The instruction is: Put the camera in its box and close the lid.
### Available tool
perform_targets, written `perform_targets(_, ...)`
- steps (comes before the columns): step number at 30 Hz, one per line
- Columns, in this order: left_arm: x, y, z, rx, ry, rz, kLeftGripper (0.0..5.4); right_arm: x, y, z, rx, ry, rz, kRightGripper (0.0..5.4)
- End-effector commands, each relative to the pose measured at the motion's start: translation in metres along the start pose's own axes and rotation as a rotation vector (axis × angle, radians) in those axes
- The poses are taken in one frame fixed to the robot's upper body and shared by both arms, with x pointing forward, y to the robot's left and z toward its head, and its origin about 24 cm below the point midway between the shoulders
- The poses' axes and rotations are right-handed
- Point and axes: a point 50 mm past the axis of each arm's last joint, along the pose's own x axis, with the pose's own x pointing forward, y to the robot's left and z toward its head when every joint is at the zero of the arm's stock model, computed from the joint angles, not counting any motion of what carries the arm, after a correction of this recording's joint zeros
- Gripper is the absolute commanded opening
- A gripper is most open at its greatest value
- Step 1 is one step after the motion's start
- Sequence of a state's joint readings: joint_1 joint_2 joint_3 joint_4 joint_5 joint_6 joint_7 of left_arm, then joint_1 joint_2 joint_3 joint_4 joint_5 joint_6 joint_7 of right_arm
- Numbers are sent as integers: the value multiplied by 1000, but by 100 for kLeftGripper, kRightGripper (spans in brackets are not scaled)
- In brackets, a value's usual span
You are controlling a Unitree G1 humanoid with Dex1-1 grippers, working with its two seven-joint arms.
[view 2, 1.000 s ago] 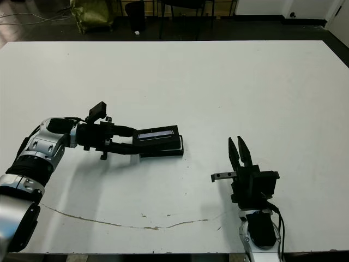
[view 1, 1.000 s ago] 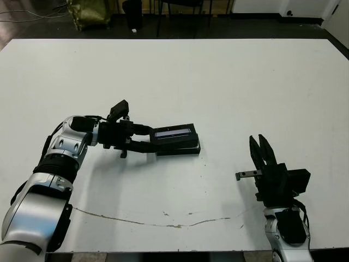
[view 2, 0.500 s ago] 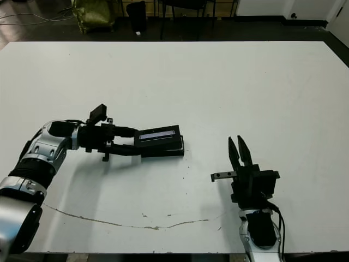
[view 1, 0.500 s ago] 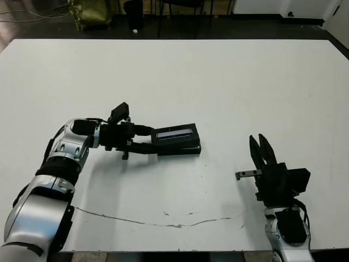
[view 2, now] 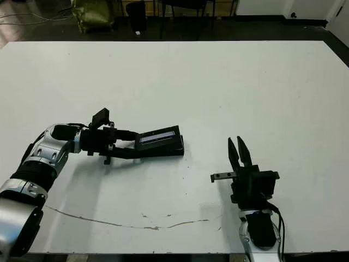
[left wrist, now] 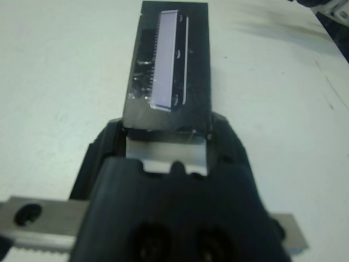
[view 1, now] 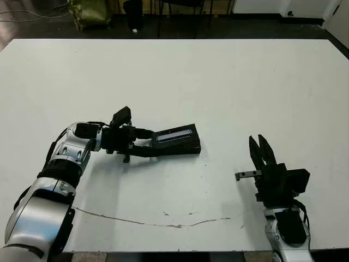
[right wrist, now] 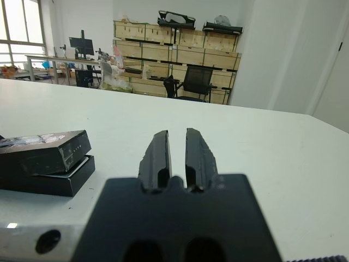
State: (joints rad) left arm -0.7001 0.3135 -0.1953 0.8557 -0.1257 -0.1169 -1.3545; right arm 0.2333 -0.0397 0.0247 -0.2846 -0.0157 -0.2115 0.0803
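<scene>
The left tool point(view 1: 146, 142), clamping the flat black silver-striped lid point(view 1: 175, 136) tilted over the shallow black box point(view 2: 163, 151) on the white tabletop point(view 1: 229, 87), risks seating it askew (right tool point(view 1: 262, 151) idles nearly closed).

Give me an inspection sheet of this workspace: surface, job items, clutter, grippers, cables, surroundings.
Surface: white table, with a thin dark crack line near the front edge.
Job's things: lid tilted over the box, not yet flat; camera not visible.
Clutter: nothing seen.
Grippers: left gripper clamps the lid's end; right gripper shut, holding nothing, apart from the box.
Cables: nothing seen on the table.
Surroundings: crates and an office chair beyond the table.
</scene>
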Motion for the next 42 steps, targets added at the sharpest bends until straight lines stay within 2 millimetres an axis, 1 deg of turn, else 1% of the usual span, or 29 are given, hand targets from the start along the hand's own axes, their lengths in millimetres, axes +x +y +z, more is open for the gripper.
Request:
perform_targets(1,2,-7,-15,-44,53,-21,192,-2,0,-4,-4,30,-3,0)
perform_targets(6,6,-7,-15,-63,50,-18,192,-2,0,-3,7,31,-3,0)
perform_targets(11,12,-5,-7,-24,64,-28,192,-1,-1,-2,-8,27,0,0)
perform_targets(15,19,-4,-4,-49,70,-46,192,-2,-1,-2,-5,30,-6,0)
perform_targets(22,27,-2,1,-26,85,-33,192,-2,-2,-4,13,38,-5,0)
perform_targets(31,32,3,10,25,88,-22,192,-2,-3,-5,16,32,-1,0)
perform_targets(42,36,6,18,22,110,-22,192,-2,-2,-8,5,40,4,0)
